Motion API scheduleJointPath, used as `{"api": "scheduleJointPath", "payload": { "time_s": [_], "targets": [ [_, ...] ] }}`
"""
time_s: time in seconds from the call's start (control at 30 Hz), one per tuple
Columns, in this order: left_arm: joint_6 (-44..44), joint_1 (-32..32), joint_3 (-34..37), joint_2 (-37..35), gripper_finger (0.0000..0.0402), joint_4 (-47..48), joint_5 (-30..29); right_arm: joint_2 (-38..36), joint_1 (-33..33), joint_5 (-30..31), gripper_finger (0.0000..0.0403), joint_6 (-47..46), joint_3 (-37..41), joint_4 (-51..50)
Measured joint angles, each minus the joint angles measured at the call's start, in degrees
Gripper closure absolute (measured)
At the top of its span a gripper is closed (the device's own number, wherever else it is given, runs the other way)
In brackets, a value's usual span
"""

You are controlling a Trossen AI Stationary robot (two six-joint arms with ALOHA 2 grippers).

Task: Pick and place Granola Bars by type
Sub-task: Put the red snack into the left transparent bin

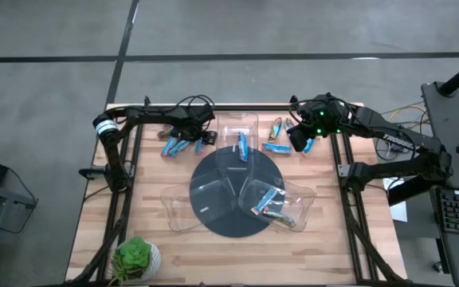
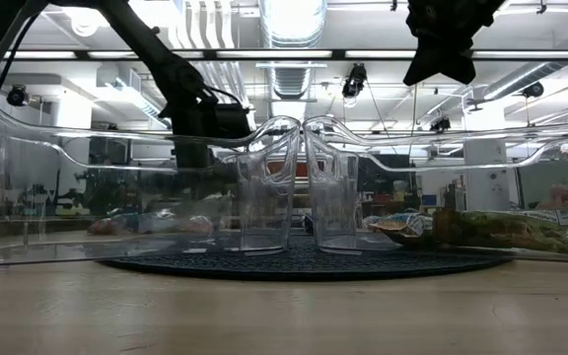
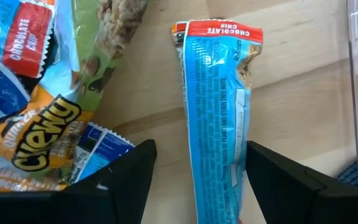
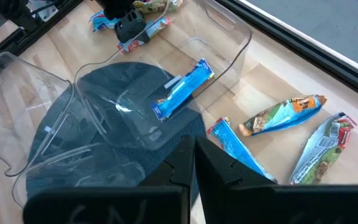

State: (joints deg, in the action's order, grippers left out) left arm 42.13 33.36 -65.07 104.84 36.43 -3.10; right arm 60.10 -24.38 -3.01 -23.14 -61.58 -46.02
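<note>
Shiny blue wrapper covers the granola bar (image 3: pixel 216 118) that lies flat on the wooden table (image 1: pixel 333 239), right between the spread-apart fingers of the left gripper (image 1: pixel 200 137), next to a little heap of other bars (image 1: pixel 175 145). It looks light, crinkly and slippery, with a soft bar inside, so pinching it gently across the middle seems best. Over on the right, the right gripper (image 1: pixel 300 137) hangs above more loose bars (image 1: pixel 277 137), its fingers squeezed together on nothing.
</note>
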Motion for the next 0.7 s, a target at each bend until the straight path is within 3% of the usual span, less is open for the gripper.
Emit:
{"api": "scheduleJointPath", "payload": {
  "time_s": [0.7],
  "targets": [
    [-0.9, 0.0, -0.5, 0.1, 0.0204, 3.0, -1.6, 0.0, 0.0, 0.0, 0.0394, -0.3, 0.0, 0.1]
  ]
}}
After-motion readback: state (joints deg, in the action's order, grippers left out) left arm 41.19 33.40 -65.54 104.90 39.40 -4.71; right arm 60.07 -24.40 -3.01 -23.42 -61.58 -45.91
